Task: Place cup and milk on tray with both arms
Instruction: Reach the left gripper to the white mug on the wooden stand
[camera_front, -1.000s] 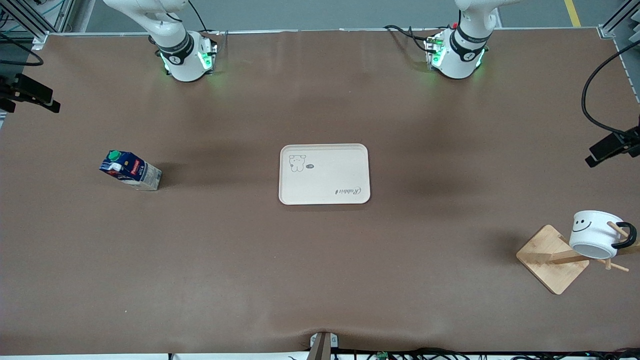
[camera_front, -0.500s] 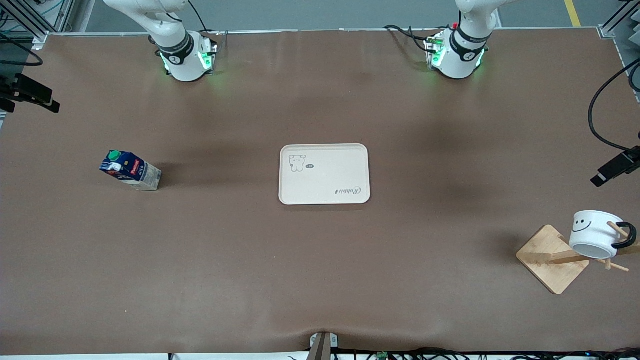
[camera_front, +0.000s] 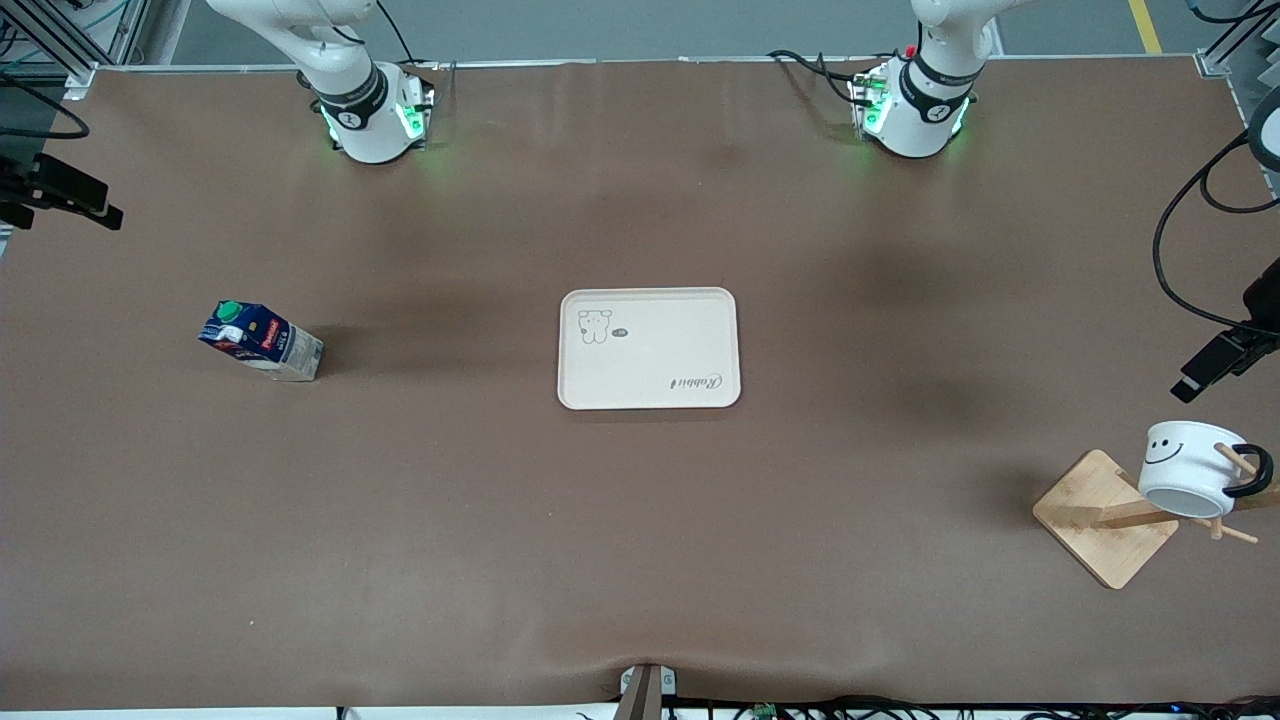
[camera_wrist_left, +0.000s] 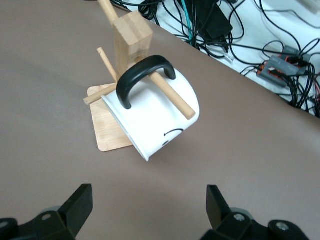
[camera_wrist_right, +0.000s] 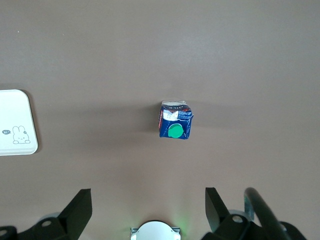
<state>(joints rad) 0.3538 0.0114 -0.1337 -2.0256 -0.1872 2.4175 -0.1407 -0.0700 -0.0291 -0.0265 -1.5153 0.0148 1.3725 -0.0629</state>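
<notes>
Smooth, shiny white cup with a glossy black handle, hung on a pale wooden rack. Printed paper milk carton with a green plastic cap. Matt cream tray. Soft, dull brown surface.

The cream rectangular tray lies bare amid open brown tabletop, while a wooden peg threads the white mug's black handle.

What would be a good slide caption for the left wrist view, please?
Open left tool above the cup hanging by its handle on the wooden rack.
</notes>
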